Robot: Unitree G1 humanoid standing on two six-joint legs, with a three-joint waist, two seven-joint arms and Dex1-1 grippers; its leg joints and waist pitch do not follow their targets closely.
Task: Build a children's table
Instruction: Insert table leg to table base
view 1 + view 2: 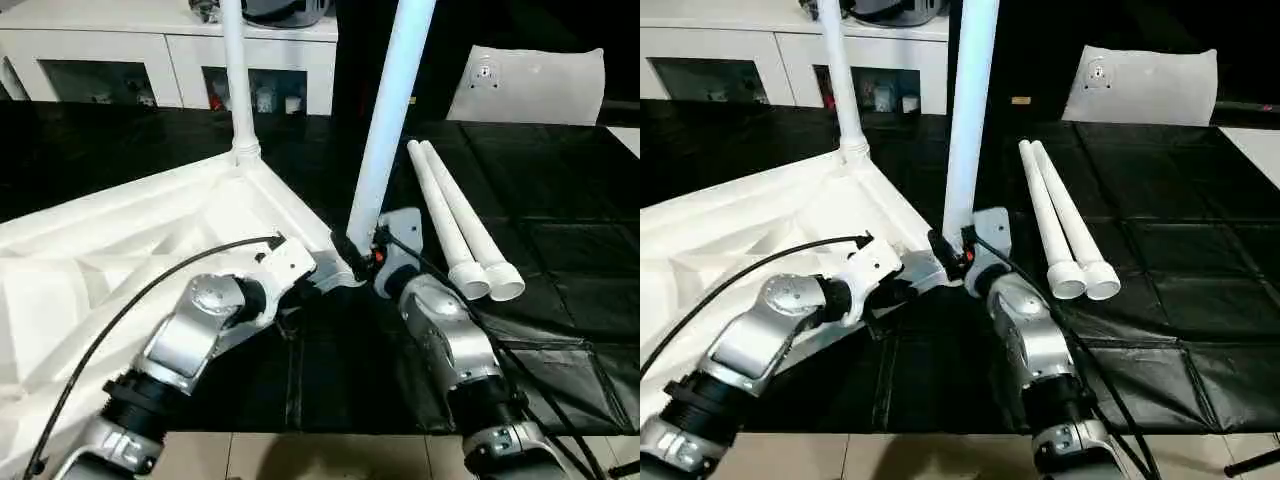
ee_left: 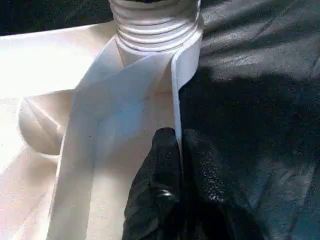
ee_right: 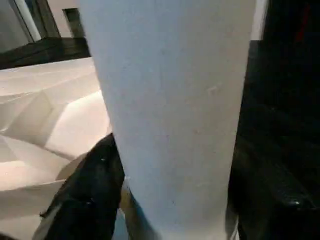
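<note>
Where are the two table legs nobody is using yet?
The two spare legs lie side by side on the black mat, just right of the right gripper.

White cabinet (image 1: 170, 60) with glass doors stands beyond black floor mat (image 1: 560, 260). Flat white board (image 1: 530, 85) leans to the cabinet's right, well apart.

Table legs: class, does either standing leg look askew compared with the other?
Yes. The near leg at the tabletop's front corner leans right, while the far leg stands almost upright in its socket. The right gripper has its jaws around the leaning leg's base.
</note>
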